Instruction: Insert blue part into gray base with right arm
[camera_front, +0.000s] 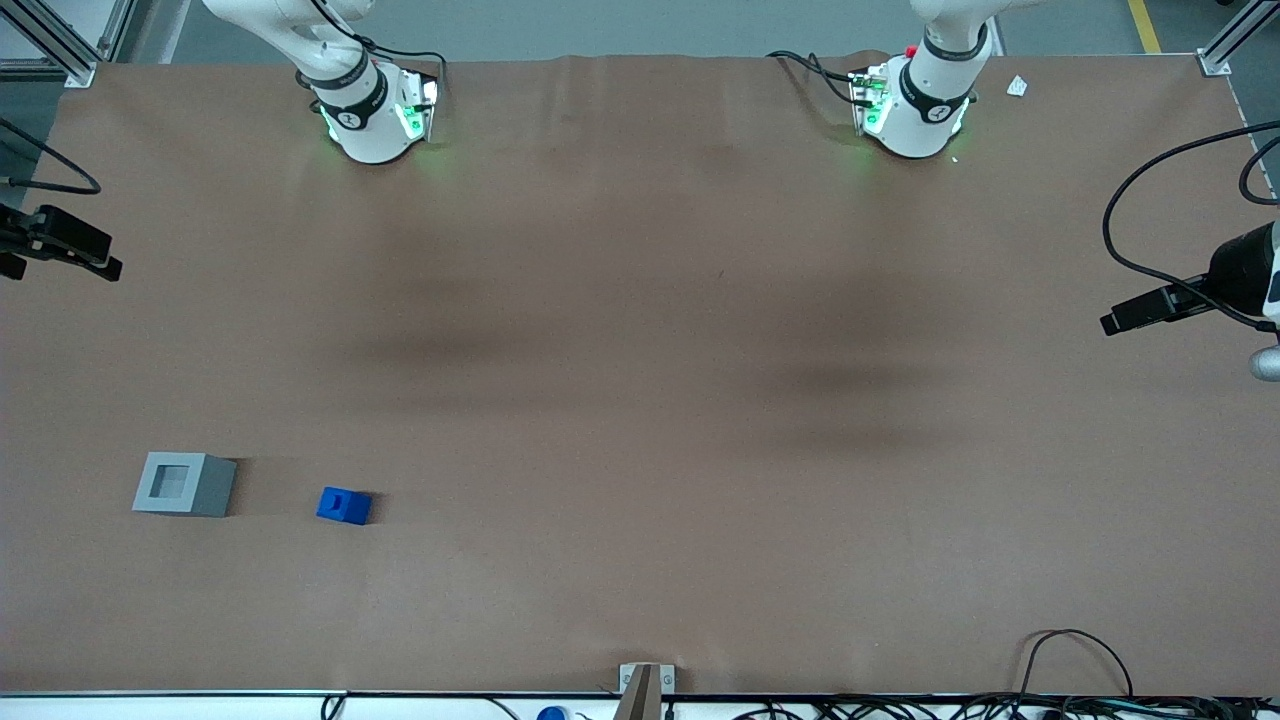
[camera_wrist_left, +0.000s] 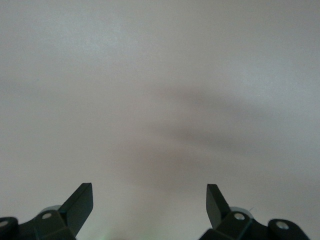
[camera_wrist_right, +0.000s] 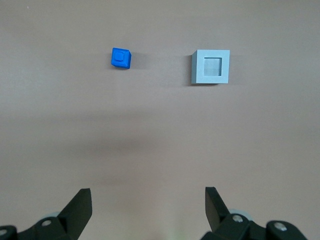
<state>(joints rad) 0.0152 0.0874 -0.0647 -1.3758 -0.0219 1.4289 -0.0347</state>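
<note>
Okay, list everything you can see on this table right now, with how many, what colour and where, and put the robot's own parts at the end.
blue part: one, bright blue, on the table toward the working arm's end, beside the gray base and apart from it.
gray base: one, light gray with a square recess in its top, on the table, nothing in the recess.
table: one, brown surface.
cables: several, black, along the table edge nearest the front camera, toward the parked arm's end.
right arm: one, white with black joints, its base farther from the front camera than both parts.
gripper: one, black, fingers open, above the table, holding nothing, away from both parts.
</note>
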